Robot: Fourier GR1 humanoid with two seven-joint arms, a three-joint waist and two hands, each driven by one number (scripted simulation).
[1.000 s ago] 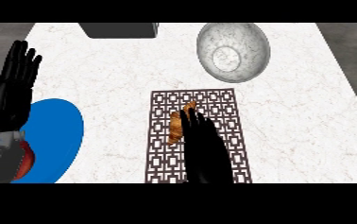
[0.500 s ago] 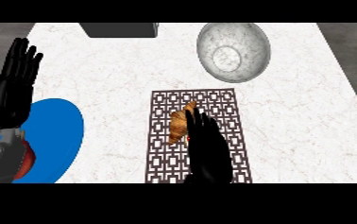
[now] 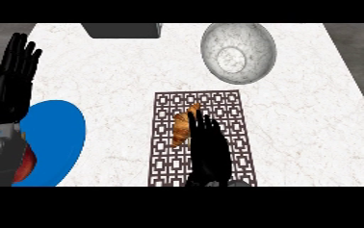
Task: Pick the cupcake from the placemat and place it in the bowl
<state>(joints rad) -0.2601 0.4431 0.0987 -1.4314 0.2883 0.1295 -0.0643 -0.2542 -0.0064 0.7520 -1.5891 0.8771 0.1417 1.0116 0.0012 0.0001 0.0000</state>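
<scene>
White marble with thin grey veins covers the table (image 3: 121, 78), seen steeply from above. On it, in the lower middle, lies a brown placemat (image 3: 231, 107) with a pattern of small white rectangles. The thing on the placemat looks like a golden-brown croissant and not like a cupcake; this pastry (image 3: 182, 126) lies slanted on the left half of the mat, its upper tip pointing up and a little to the right.

The right robot hand (image 3: 207, 150) comes in from the lower edge and is over the placemat, just beside the pastry on its right side. Its black fingers (image 3: 206, 126) are straight and point upward in the view, with small gaps between them; they are not curled around anything. The left edge of this robot hand overlaps the right edge of the pastry, but I cannot tell if they really touch.

The bowl (image 3: 238, 53) is grey and speckled, round, and stands near the upper right part of the table, well apart from the pastry and above the top edge of the placemat. I see nothing inside it.

The left robot hand (image 3: 18, 78) rests at the left edge with fingers up and relaxed, holding nothing. Below it lies a blue plate (image 3: 60, 140), partly cut by the left edge, with something red (image 3: 27, 167) at its lower left. A dark grey box (image 3: 121, 30) stands at the top edge.
</scene>
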